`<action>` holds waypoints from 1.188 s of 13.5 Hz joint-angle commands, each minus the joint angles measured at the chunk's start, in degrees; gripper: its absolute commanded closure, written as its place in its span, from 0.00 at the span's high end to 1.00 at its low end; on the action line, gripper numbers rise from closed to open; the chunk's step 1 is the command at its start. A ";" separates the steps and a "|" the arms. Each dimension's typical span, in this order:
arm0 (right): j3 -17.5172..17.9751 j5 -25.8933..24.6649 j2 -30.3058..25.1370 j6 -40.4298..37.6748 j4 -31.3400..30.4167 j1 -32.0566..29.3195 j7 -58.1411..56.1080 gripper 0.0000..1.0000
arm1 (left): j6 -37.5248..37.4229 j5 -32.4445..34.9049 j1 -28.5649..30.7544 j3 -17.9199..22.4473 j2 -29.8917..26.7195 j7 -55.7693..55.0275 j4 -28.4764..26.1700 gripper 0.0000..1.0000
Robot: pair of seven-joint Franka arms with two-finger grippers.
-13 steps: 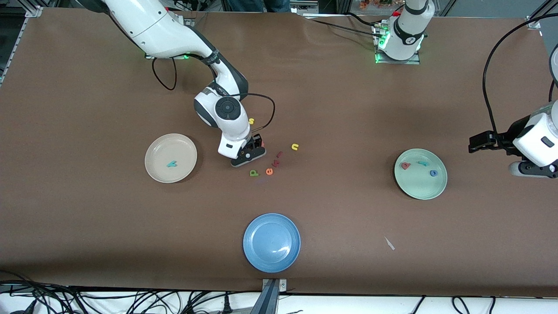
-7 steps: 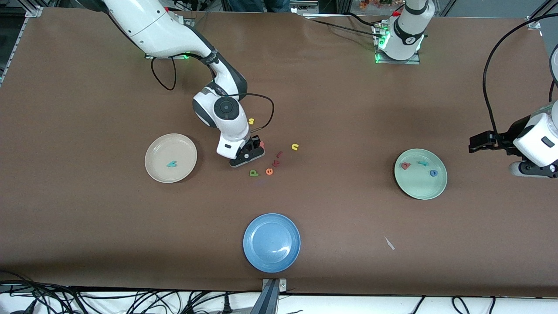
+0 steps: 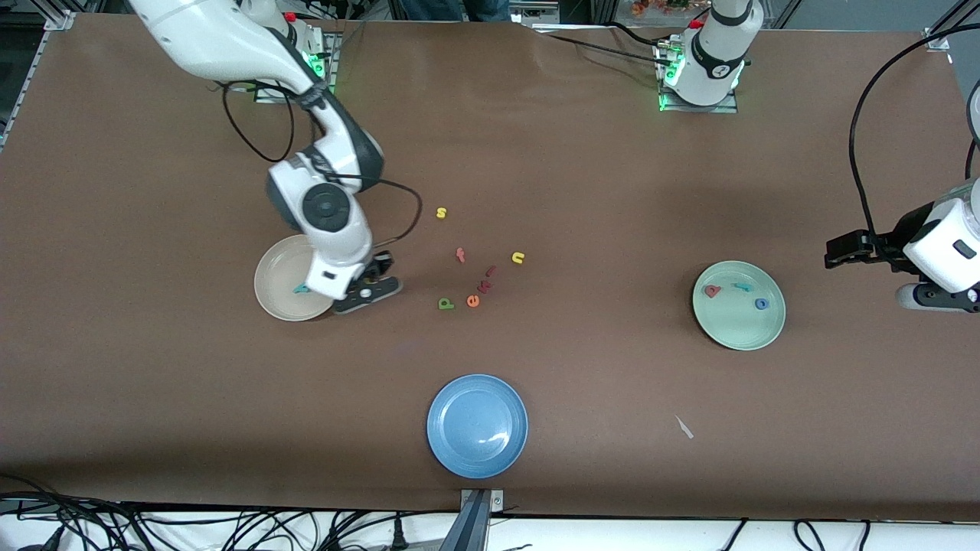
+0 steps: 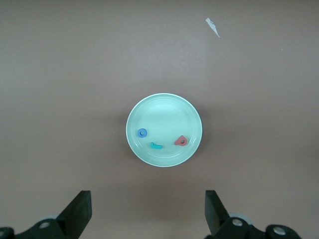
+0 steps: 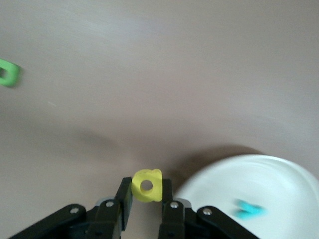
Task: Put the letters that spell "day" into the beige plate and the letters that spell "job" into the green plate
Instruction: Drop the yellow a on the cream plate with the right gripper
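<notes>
Your right gripper pinches the yellow "a" at the beige plate's 3 o'clock rim. Releasing here may drop it onto the bench. The left gripper waits, spread.

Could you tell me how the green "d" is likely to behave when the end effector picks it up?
The green "d" lies flat on the table, so it probably won't roll. It looks tiny and foam-like, so likely light and slightly squashy. Being so thin, it may be awkward to pinch cleanly.
</notes>
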 commanded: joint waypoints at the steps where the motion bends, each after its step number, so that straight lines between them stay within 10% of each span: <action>1: 0.86 -0.11 -7.14 0.08 -9.09 -7.41 -9.42 0.17 | 0.04 0.75 -0.01 0.14 -0.91 0.95 -0.70 1.00; 6: -0.02 5.41 -7.86 -0.10 -11.75 -9.02 -10.42 0.60 | 0.04 0.75 -0.01 0.05 -0.91 0.95 -0.79 1.00; 10: 0.77 7.72 -6.98 0.07 -9.65 -5.18 -5.60 0.63 | 0.04 0.84 -0.01 0.05 -0.91 0.95 -0.79 1.00; 16: 0.68 7.63 7.41 0.60 10.63 5.29 9.08 0.63 | 0.04 0.93 -0.01 0.05 -0.91 0.86 -0.87 1.00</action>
